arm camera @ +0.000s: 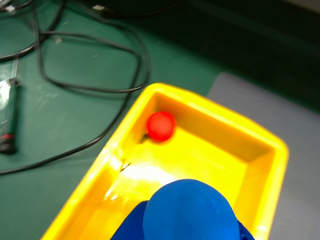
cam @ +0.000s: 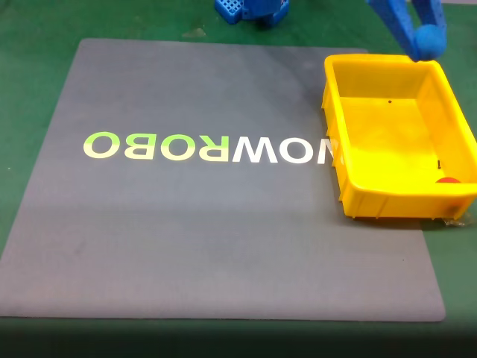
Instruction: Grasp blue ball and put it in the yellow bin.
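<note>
claw, cut off at top, clamped on blue ball above yellow bin.

The setting looks like a robotics lab or hobby workbench. A green cutting-mat surface covers the table, and on it lies a grey mat printed with "NOWROBO" lettering, seen reversed in the fixed view. Blue 3D-printed robot parts stand at the mat's far edge. In the wrist view, loose black cables trail across the green surface beside a hand tool.
</note>
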Tool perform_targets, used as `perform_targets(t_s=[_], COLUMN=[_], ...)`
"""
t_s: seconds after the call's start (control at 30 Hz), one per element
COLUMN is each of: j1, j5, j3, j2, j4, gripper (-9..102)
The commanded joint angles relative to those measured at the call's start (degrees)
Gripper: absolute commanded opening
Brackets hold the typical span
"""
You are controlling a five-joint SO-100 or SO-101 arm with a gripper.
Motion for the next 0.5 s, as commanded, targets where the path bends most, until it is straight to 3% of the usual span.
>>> perform_targets(t_s=[0.0,0.33,0.47], j1=[-1.49,0.70,1.58], j5=[1.14,0.00,0.44], j3=[-0.70,-0.44,-0.44], j2=[4.22,4.75,4.83], j4=[0.62,1.76,2.11], gripper=[0,2,27])
